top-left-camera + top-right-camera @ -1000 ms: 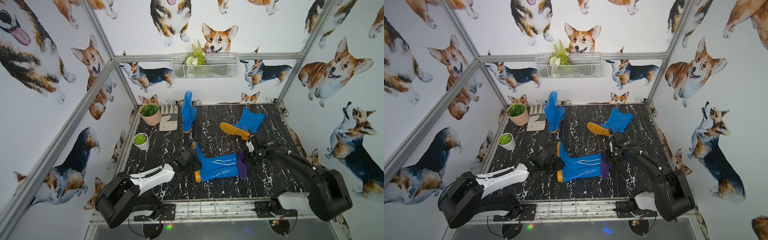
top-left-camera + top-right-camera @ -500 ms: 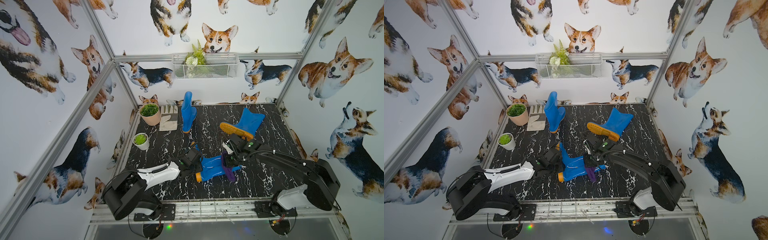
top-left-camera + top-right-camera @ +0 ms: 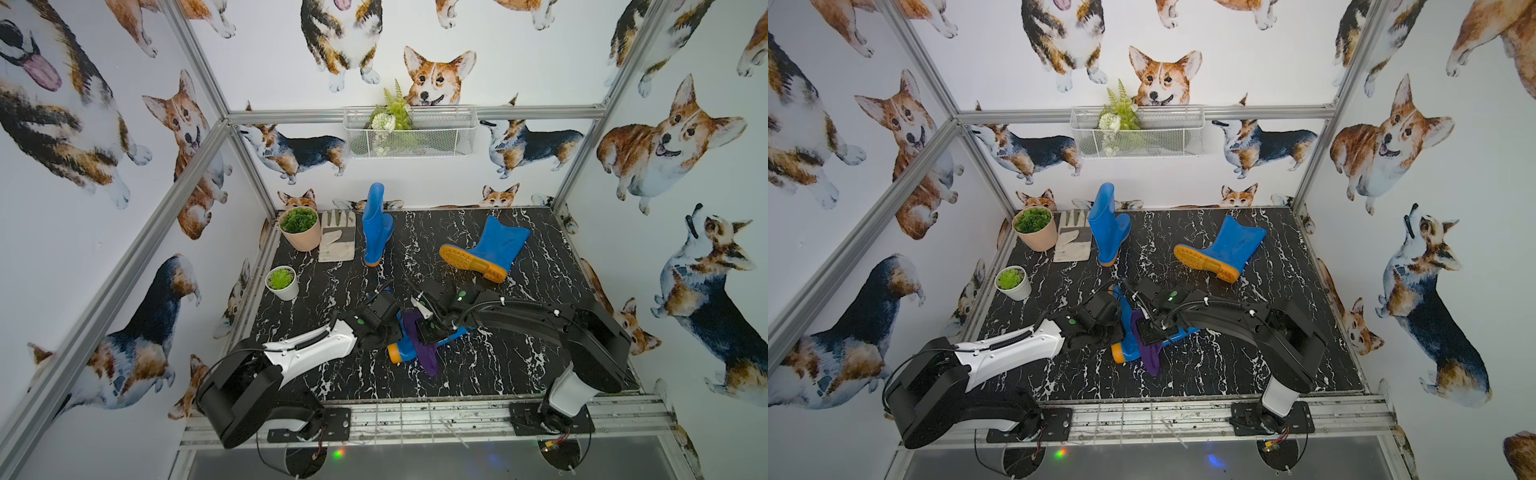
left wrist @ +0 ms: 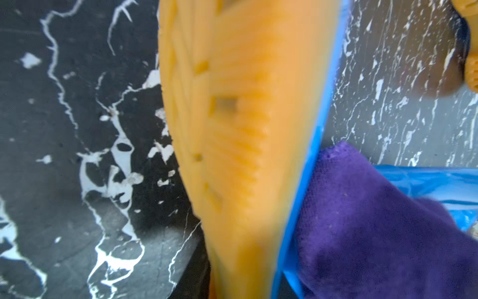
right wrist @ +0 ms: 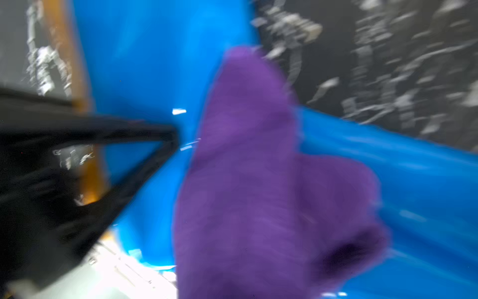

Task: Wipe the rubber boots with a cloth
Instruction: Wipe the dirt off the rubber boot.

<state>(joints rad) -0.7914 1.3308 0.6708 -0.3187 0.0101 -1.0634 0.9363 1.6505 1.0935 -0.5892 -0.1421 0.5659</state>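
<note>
In both top views the lying boot (image 3: 406, 348) (image 3: 1130, 347) rests on its side near the front middle of the black marbled worktop (image 3: 498, 365) (image 3: 1225, 365), sole toward the left arm. The left fingers (image 3: 392, 332) (image 3: 1109, 329) close on its foot. The right fingers (image 3: 426, 332) (image 3: 1148, 330) are pressed together on the cloth (image 3: 428, 357) (image 3: 1150, 357), which drapes across the boot near the heel and trails onto the worktop in front. Farther back, an upright boot (image 3: 376, 224) (image 3: 1106, 224) stands just beside a work glove (image 3: 337, 237), and a tipped boot (image 3: 494, 245) (image 3: 1229, 245) lies toward the right with its sole showing. Two plant pots (image 3: 300, 228) (image 3: 282, 282) sit along the left edge. In the left wrist view the orange sole (image 4: 232, 129) fills the middle, very close and blurred, with the cloth (image 4: 375, 220) lying against the blue upper beyond it. In the right wrist view, also blurred, the cloth (image 5: 245, 181) hangs over the glossy blue boot (image 5: 155, 51), and one black left finger (image 5: 129, 132) lies against the boot's side.
</note>
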